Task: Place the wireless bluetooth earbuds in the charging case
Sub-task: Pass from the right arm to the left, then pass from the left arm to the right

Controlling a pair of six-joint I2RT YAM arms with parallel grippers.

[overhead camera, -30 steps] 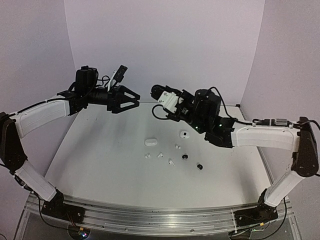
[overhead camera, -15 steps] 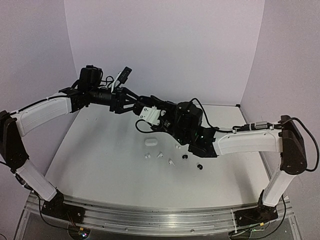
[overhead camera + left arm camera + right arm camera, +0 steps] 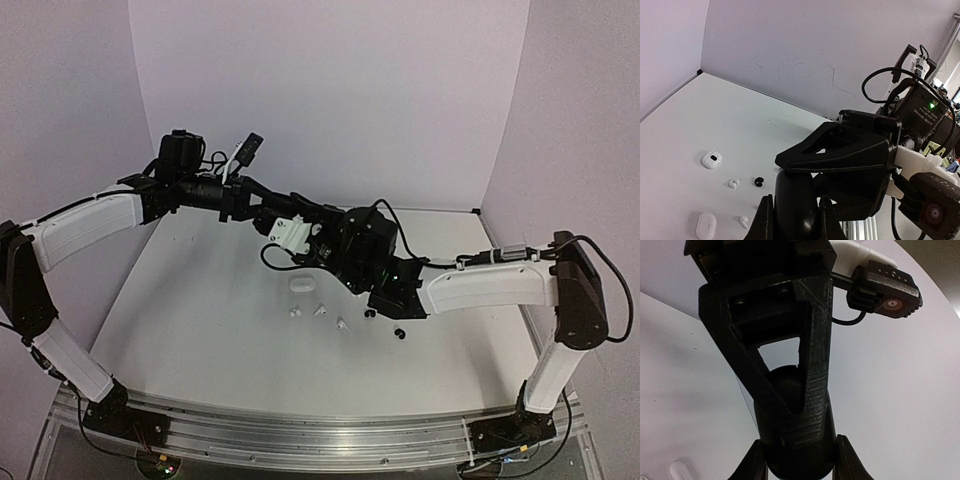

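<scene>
Left wrist view: my left gripper (image 3: pixel 795 222) and right gripper (image 3: pixel 796 462) both pinch one black case (image 3: pixel 795 195) up high; the earbuds (image 3: pixel 733 184) lie below, nearer my right.

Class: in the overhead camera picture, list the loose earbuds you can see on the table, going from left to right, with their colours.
first white earbud → second white earbud → third white earbud → first black earbud → second black earbud
</scene>
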